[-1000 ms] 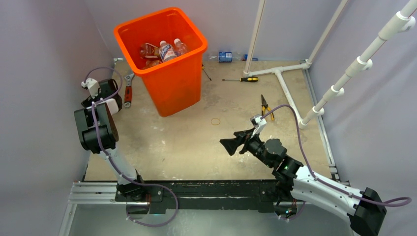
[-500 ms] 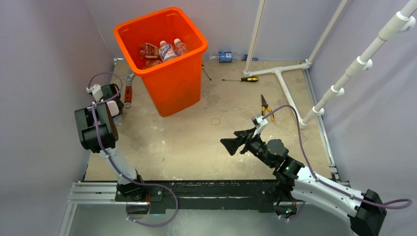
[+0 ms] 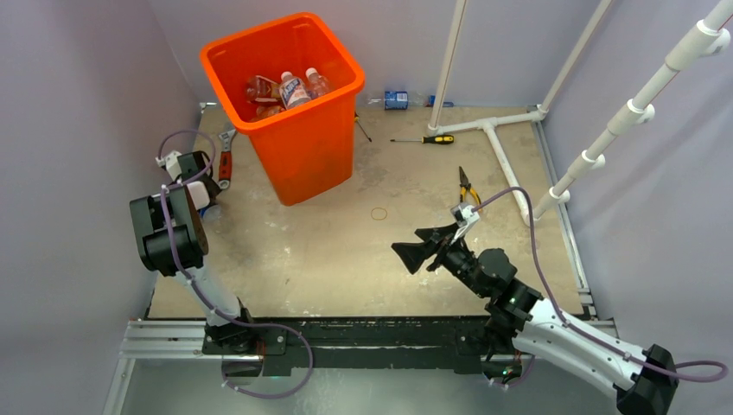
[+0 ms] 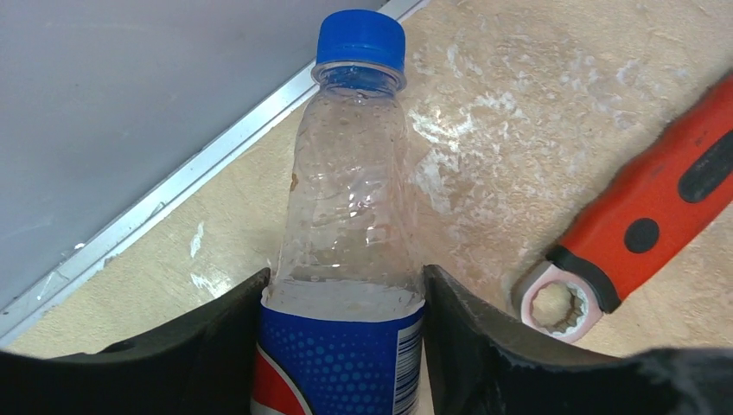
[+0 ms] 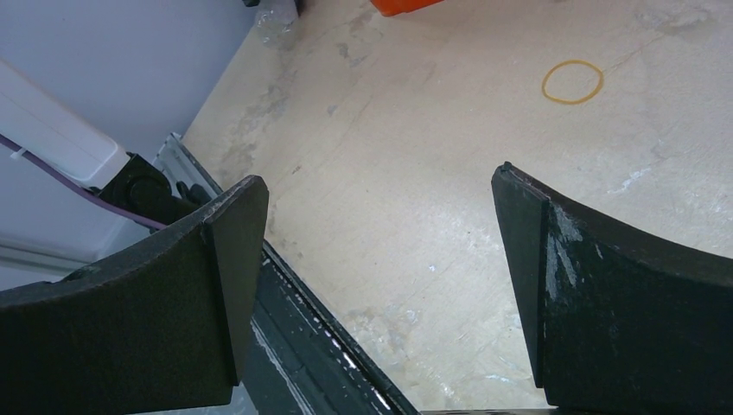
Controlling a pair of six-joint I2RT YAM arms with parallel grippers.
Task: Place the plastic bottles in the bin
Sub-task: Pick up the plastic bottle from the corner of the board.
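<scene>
Down at the near edge of the tan table [image 3: 346,259], the right gripper [image 5: 380,199] hangs well above bare surface, its two black fingers spread wide with nothing between them

A bit further out on the left, close to the wall, the left gripper [image 4: 341,290] has its jaws pressed against both sides of a clear plastic bottle with a blue cap and blue label [image 4: 350,199]. So it's gripping that one around the label, cap end sticking out past the fingertips. Just beside it, not touching, lies a red-handled metal wrench [image 4: 648,225]

Around mid table there's a thin yellowish rubber band [image 3: 379,213], and off to the right a pair of yellow-handled pliers [image 3: 468,186]

Further back stands the big bright orange plastic bin [image 3: 302,156], upright, with several crushed plastic bottles [image 3: 290,89] already inside. To its right is a screwdriver with a yellow and black handle [image 3: 428,139], and right at the back wall one more small bottle with a blue label [image 3: 396,99] sits outside the bin
</scene>
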